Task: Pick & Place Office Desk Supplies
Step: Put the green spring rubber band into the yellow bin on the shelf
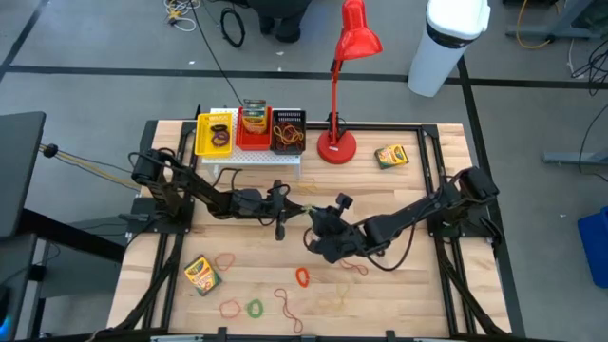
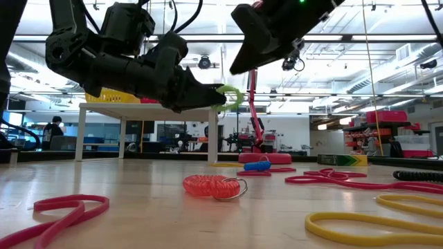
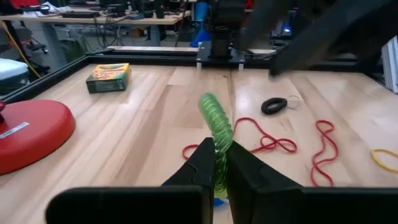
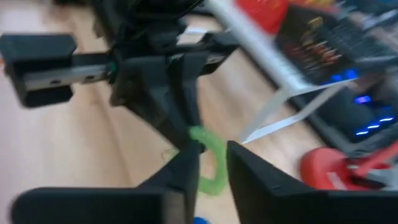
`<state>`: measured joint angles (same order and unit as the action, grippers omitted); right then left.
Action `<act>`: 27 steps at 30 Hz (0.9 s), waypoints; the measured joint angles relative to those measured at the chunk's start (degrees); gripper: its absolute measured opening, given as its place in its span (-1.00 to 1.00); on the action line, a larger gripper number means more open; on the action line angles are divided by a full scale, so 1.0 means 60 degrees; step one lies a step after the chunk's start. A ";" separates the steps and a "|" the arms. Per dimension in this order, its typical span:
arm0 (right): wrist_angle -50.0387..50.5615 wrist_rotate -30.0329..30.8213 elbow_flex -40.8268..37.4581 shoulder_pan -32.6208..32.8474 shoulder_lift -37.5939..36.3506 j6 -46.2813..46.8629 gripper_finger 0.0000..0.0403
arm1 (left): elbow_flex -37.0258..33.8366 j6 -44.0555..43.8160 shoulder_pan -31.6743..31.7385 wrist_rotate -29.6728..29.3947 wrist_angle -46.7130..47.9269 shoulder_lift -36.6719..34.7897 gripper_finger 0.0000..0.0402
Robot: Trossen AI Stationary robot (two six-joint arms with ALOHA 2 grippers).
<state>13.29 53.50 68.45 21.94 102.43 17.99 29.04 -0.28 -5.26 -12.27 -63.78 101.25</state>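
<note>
Green band (image 3: 217,127): I see it pinched in left gripper (image 3: 219,167), near lamp base (image 3: 28,132).
Right gripper (image 4: 211,163): fingers narrowly parted beside band.

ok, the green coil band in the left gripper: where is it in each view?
High view: too small to make out; left gripper sits mid-table.
Low view: green coil band at the left gripper's tip, held above the table.
Left wrist view: centre, pinched between the fingers.
Right wrist view: centre, at the left gripper's tip.
Shared landmark: red lamp base.
</note>
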 joint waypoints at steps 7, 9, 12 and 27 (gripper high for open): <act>0.0808 0.1847 -0.0046 0.0710 -0.0318 0.0086 -0.05 | -0.0004 0.0405 -0.0007 -0.0639 0.1243 -0.0802 -0.90; 0.0888 0.2046 -0.0274 0.0883 -0.0411 0.0280 -0.03 | -0.0009 0.0567 -0.0079 -0.1033 0.1940 -0.1318 -0.90; 0.0950 0.1844 -0.0836 0.1057 -0.0484 0.0835 -0.15 | 0.0000 0.0909 -0.0324 -0.1887 0.2944 -0.2235 -0.90; -0.1041 0.0990 -0.3033 0.1092 -0.0514 0.2173 -0.82 | 0.2764 -0.1191 -0.1066 -0.8604 1.4615 -0.8983 -0.90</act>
<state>7.05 59.44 50.25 28.49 99.35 31.03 45.62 -7.42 -11.65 -63.90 23.91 47.36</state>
